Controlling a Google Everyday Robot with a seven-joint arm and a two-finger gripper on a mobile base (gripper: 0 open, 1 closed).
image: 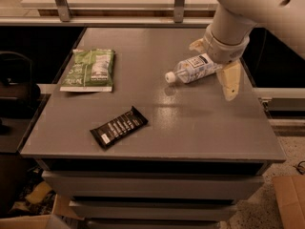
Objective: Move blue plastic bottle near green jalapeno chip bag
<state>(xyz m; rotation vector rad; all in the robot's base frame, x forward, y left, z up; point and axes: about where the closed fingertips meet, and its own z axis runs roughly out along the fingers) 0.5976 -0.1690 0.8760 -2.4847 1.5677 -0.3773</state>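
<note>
The blue plastic bottle point(192, 70) lies on its side on the grey table point(190, 128), right of centre, with its white cap pointing left. My gripper point(211, 71) is open and straddles the bottle's base end. One cream finger point(196, 45) is behind the bottle and the other finger point(231, 81) is in front of it. The arm hides the bottle's base. The green jalapeno chip bag point(90, 69) lies flat at the table's left side, well apart from the bottle.
A black candy bar wrapper point(118, 126) with white print lies near the front left of the table. A rail with metal posts point(179, 3) runs along the back edge. Cardboard boxes point(290, 199) sit on the floor to the right.
</note>
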